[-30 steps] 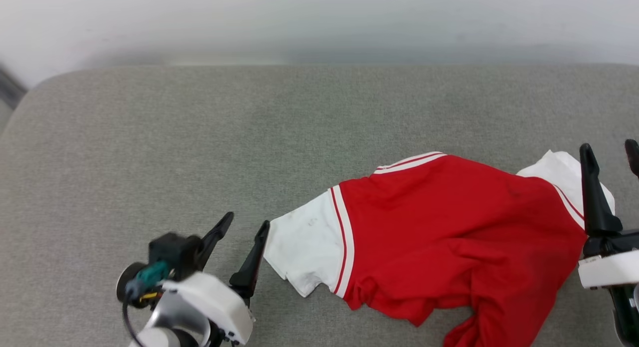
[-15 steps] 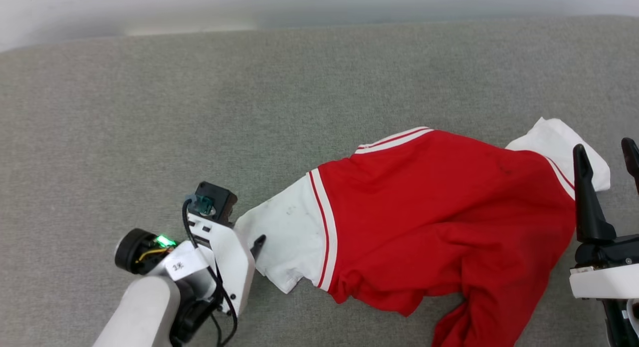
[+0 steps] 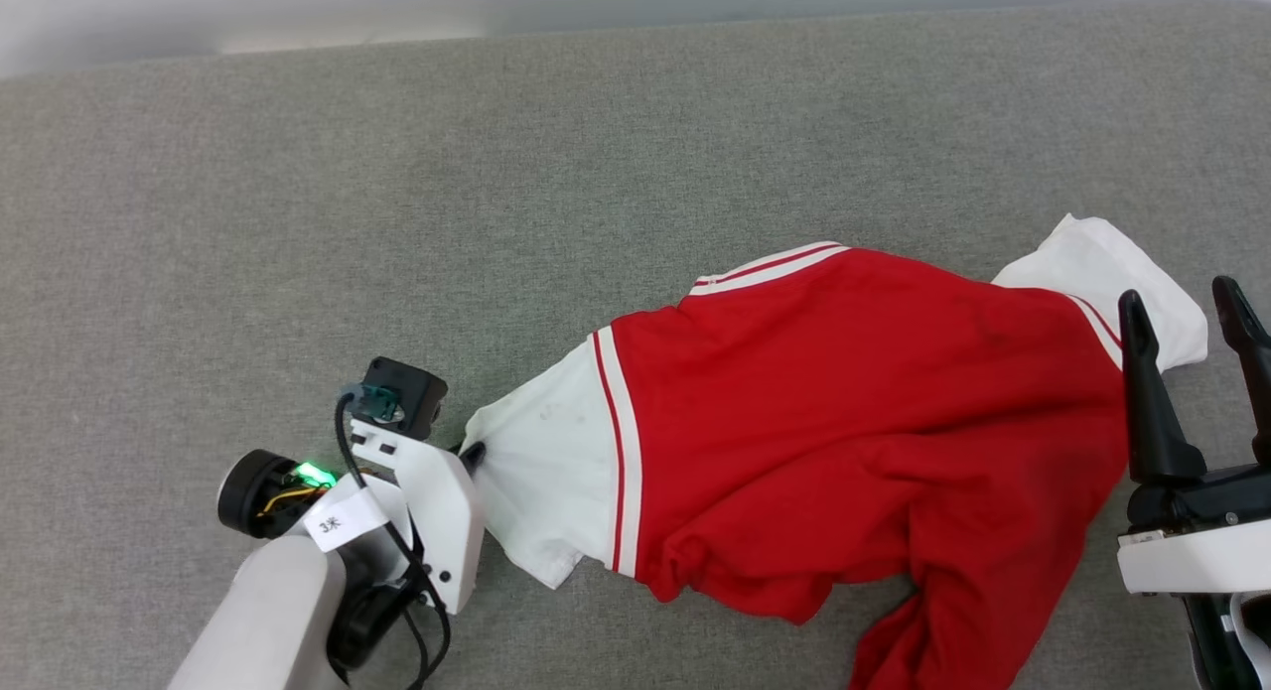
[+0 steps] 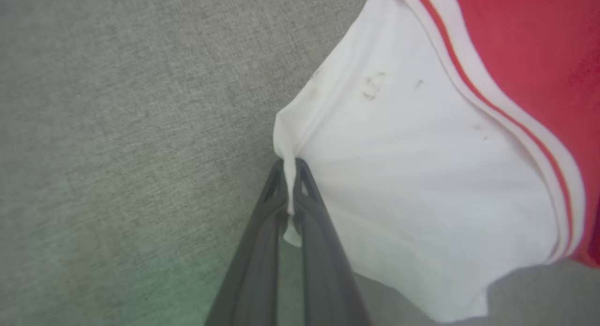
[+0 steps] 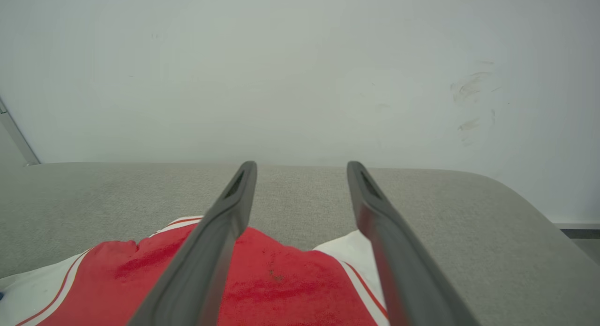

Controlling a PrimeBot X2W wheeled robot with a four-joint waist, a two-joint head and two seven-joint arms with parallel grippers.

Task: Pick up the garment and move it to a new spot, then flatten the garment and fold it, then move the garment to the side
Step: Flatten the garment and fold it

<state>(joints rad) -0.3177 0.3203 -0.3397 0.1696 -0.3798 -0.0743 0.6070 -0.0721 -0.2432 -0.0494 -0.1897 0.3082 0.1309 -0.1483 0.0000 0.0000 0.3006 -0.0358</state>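
The garment (image 3: 854, 422), a red jersey shirt with white sleeves and red-and-white striped seams, lies rumpled on the grey cushion at the right of the head view. My left gripper (image 3: 469, 458) is shut on the edge of its white left sleeve (image 3: 541, 491); in the left wrist view the two dark fingers (image 4: 311, 223) pinch a fold of that sleeve's (image 4: 412, 176) hem. My right gripper (image 3: 1182, 313) stands open at the right edge, over the other white sleeve (image 3: 1102, 258), fingers apart and holding nothing. The right wrist view looks over the garment (image 5: 281, 279) between those open fingers (image 5: 229, 213).
The grey fabric cushion (image 3: 397, 204) stretches wide to the left and far side of the garment. A pale wall (image 5: 300, 72) rises behind its far edge. The cushion's right edge (image 5: 539, 223) curves down in the right wrist view.
My left gripper moved down onto the white sleeve's edge and closed on it. The head camera has tilted down, shifting the whole picture. The right gripper stayed open.
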